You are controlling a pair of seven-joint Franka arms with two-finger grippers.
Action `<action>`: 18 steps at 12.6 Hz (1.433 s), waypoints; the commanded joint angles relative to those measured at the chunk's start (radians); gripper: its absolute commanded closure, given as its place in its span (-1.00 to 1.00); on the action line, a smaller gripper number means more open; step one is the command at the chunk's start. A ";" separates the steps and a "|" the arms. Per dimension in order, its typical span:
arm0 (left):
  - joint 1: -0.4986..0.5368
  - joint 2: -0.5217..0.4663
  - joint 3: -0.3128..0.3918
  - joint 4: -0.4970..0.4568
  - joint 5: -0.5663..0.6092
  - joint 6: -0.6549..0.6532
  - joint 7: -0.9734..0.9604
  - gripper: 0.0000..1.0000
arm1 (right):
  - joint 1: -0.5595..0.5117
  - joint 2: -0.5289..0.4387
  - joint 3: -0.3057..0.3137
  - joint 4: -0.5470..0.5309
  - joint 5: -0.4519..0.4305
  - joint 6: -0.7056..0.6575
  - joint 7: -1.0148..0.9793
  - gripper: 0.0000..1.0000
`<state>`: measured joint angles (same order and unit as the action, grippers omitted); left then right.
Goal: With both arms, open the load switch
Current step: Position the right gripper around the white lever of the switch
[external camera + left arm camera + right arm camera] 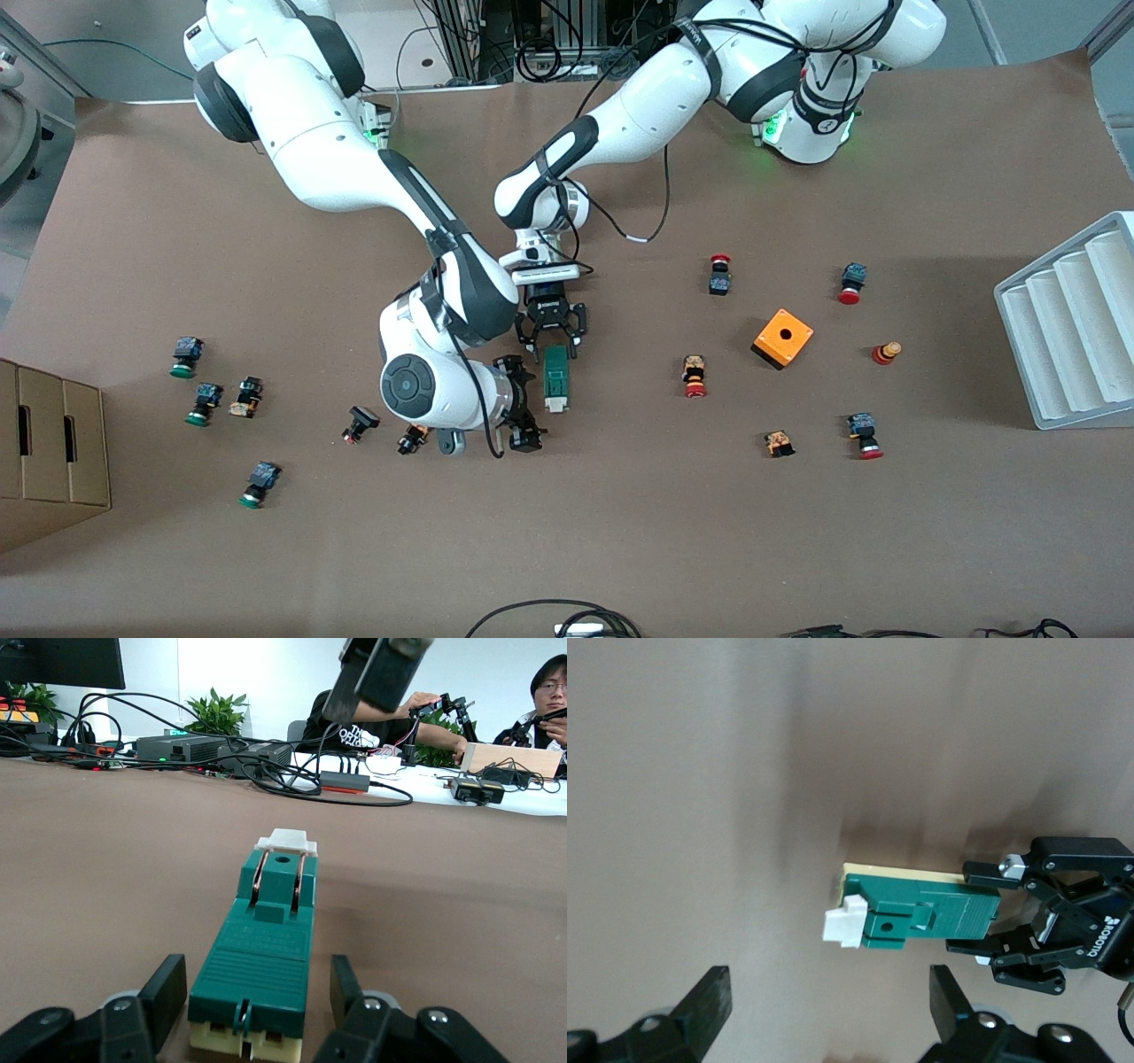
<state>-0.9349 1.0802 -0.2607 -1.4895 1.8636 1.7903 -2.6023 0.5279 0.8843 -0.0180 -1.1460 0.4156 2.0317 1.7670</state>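
Observation:
The load switch (556, 377) is a slim dark-green block lying flat on the brown table, its white tab (555, 406) at the end nearer the front camera. My left gripper (553, 335) is down at the switch's other end. In the left wrist view the switch (266, 966) lies between the left gripper's fingers (166, 996), which are open with a small gap on each side. My right gripper (530, 404) hangs wide open beside the tab end, toward the right arm's end of the table. Nothing lies between its fingers (709, 999); the tab (847, 927) is just clear of them.
An orange box with a hole (782, 338) stands toward the left arm's end, with red push buttons (695, 376) around it and a white ridged tray (1072, 319) at the table edge. Green buttons (205, 403) and a cardboard box (44, 452) are at the right arm's end. Two small buttons (412, 438) lie beside the right wrist.

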 commanded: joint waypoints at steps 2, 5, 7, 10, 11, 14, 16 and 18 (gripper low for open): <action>-0.004 0.012 0.000 0.015 -0.001 -0.015 -0.018 -0.44 | -0.002 0.065 0.004 0.040 0.051 -0.001 0.084 -0.88; -0.005 0.012 0.000 0.015 -0.001 -0.015 -0.007 -0.40 | 0.007 0.099 0.006 0.045 0.089 0.047 0.156 -0.86; -0.007 0.015 0.000 0.014 0.000 -0.015 0.002 -0.40 | 0.007 0.107 0.006 0.046 0.114 0.059 0.172 -0.82; -0.009 0.018 0.000 0.014 -0.001 -0.015 0.001 -0.40 | 0.010 0.120 0.007 0.048 0.115 0.065 0.180 -0.74; -0.009 0.018 0.000 0.014 -0.001 -0.015 0.001 -0.40 | 0.012 0.120 0.007 0.048 0.115 0.065 0.181 -0.72; -0.009 0.018 0.000 0.014 -0.007 -0.015 -0.001 -0.28 | 0.014 0.125 0.021 0.048 0.115 0.065 0.226 -0.69; -0.009 0.018 -0.002 0.014 -0.009 -0.015 -0.001 -0.24 | 0.015 0.128 0.021 0.048 0.115 0.065 0.229 -0.68; -0.009 0.018 0.000 0.014 -0.009 -0.015 -0.001 -0.17 | 0.017 0.128 0.021 0.048 0.115 0.065 0.230 -0.64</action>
<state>-0.9358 1.0842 -0.2610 -1.4894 1.8636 1.7903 -2.6053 0.5436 0.9845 0.0009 -1.1422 0.5039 2.0911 1.9809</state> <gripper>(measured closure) 0.383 0.172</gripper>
